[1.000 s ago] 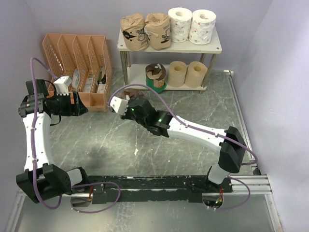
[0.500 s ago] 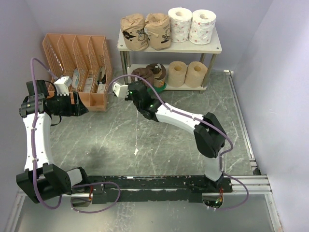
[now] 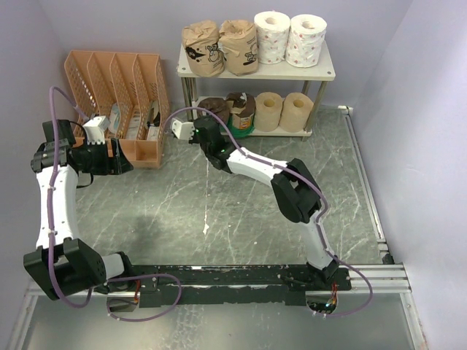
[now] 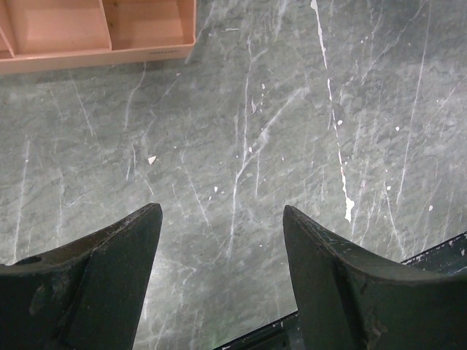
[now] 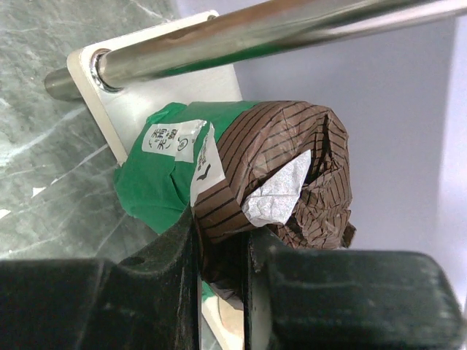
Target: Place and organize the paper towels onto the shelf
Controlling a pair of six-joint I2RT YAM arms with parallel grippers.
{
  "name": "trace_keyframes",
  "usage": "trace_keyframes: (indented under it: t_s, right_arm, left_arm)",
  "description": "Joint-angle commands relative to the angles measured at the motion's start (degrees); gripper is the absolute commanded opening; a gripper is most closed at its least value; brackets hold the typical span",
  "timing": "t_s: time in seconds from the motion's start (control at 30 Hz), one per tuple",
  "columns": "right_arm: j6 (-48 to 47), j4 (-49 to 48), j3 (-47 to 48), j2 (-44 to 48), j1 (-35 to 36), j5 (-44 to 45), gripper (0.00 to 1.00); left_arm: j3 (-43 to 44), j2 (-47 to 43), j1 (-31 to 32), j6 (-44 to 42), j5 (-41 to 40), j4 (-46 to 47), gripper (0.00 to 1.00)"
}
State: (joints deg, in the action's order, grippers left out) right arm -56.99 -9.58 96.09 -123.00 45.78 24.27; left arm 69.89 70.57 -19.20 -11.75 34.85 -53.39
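The shelf stands at the back. Its top board carries two brown cartoon-print paper towels and two white speckled ones. The lower tier holds two tan rolls and a green-and-brown one. My right gripper reaches to the lower tier's left end, shut on a brown-wrapped roll. In the right wrist view this gripper pinches the roll's brown striped end beside a silver leg. My left gripper hovers open over bare table.
An orange perforated file organizer stands at the back left, just behind the left gripper; its base shows in the left wrist view. A black rail runs along the near table edge. Walls close in on both sides.
The right arm has stretched from mid-table toward the shelf, carrying the brown-wrapped roll to the left end of the lower tier. The left arm has stayed put.
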Motion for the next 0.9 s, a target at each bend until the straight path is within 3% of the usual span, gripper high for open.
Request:
trace_keyframes:
  t_s: [0.0,0.4,0.43,0.47,0.5,0.57,0.7,0.8,0.87]
  right_arm:
    - [-1.7,-4.0,5.3,-2.3,-1.6,-0.4,0.00]
    - [-2.2,-4.6,13.9,-8.3,-4.2,-2.9,0.00]
    - [-2.2,-5.8,13.6,-8.4,-4.2,-2.4,0.09]
    - [-2.2,-7.8,13.0,-8.3,-4.2,-1.4,0.39]
    - [-2.6,-9.3,12.4,-8.2,-4.2,-0.4,0.55]
    - [-2.3,-9.8,12.4,-8.0,-4.2,0.2,0.74]
    - [-0.9,-9.8,10.7,-6.5,-4.1,-0.4,0.98]
    - [-1.7,-16.1,6.7,-4.1,-2.9,3.3,1.00]
    - [0.1,-20.6,3.3,-1.2,-1.0,11.6,1.00]
  left_arm:
    - [1.2,1.2,-0.5,0.1,-0.5,1.0,0.78]
    - [2.0,3.0,-0.5,0.3,-2.0,0.8,0.78]
    - [2.2,3.1,-0.5,0.3,-2.0,0.8,0.78]
    - [2.4,3.2,-0.6,0.1,-1.9,0.7,0.78]
    - [2.5,3.3,-0.5,-0.1,-1.7,0.4,0.78]
    - [2.9,3.3,-0.5,-0.5,-1.5,0.2,0.78]
    - [3.3,3.3,-0.5,-0.5,-1.3,0.1,0.78]
    - [3.8,3.2,-0.5,-0.7,-1.1,-0.4,0.78]
    - [3.5,2.6,-0.6,-0.7,-0.9,-0.2,0.78]
